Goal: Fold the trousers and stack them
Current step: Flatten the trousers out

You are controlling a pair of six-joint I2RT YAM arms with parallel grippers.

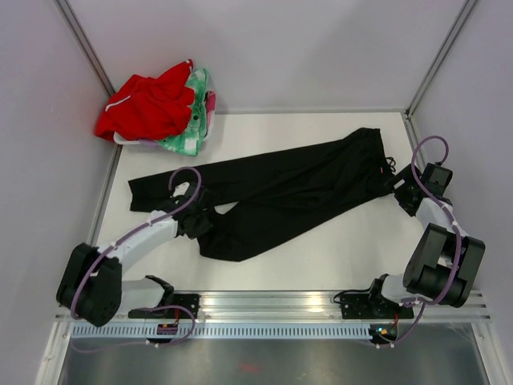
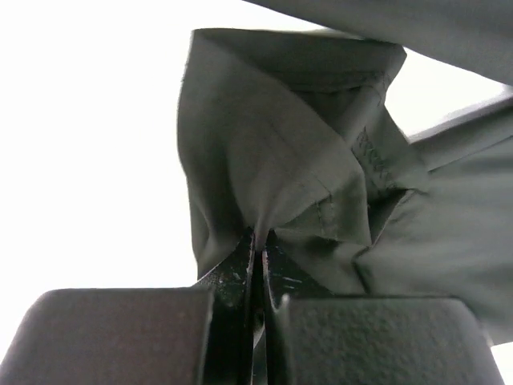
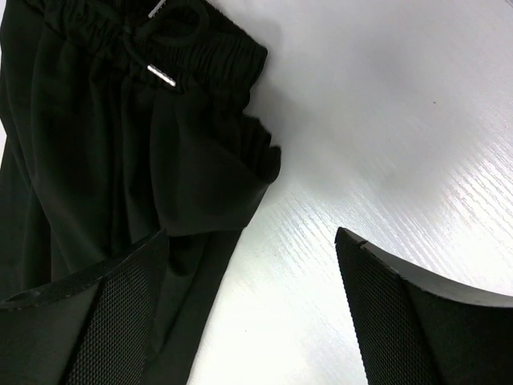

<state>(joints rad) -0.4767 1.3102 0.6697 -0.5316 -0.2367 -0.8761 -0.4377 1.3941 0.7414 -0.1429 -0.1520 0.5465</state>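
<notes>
Lying spread across the middle of the bench, the trousers have their waist at the right end and both legs running off to the left, one leg slightly overlapping the other. They are apart from the red garment and the patterned cloth heaped in the far left corner.

The left fingers are pressed together on a pinch of black cloth beside a stitched hem, and the fabric rises from that pinch in a soft, creased tent. The right fingers stand wide apart over the corner of the waistband. One finger is above the cloth and the other above bare bench, and nothing is clamped between them.

The cloth looks thin, light and entirely limp. It should follow a pull without resistance, but it will sag, drag and bunch wherever it is not supported. A hold on a single layer would probably leave the layer beneath behind. The firmest places to grip appear to be the gathered elastic waistband, near the drawstring, and the stitched leg hems, where the material is doubled. The smooth bench surface probably lets the trousers slide easily, so a two-point hold should carry the fold more evenly.
</notes>
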